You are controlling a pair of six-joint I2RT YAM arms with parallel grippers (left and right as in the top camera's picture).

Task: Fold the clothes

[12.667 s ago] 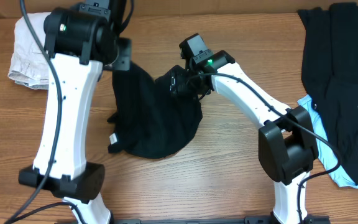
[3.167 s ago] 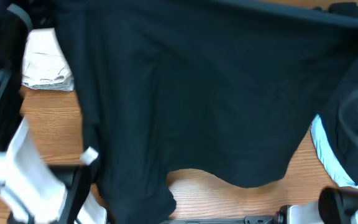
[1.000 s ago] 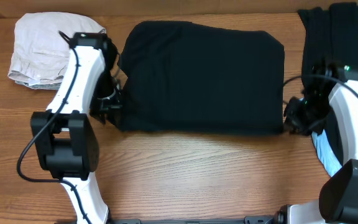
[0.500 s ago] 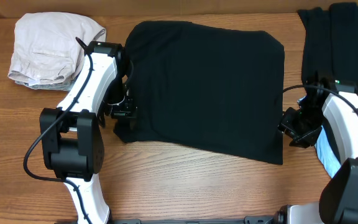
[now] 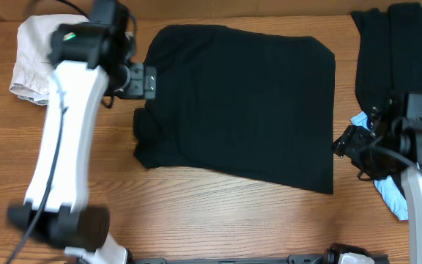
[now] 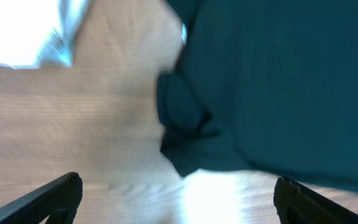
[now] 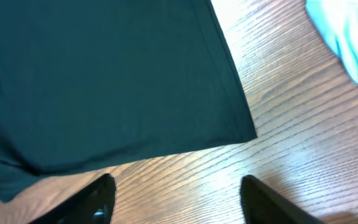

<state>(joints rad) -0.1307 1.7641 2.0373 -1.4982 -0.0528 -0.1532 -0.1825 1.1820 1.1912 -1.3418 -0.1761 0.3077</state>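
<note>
While the black garment [image 5: 240, 103] lies spread flat on the counter [image 5: 218, 220], the left jaws hang wide open and empty above its left edge. The right jaws, parted and holding nothing, sit just off its near right corner.

Robotics lab bench — white robot arms [image 5: 58, 147] at a wooden table [image 5: 218, 213].

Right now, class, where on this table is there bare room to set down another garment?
Free: a bare strip of wooden table between the spread black fabric garment and the robot-side edge. Crowded: the crumpled beige garment far left, the black and light-blue pile far right.
</note>
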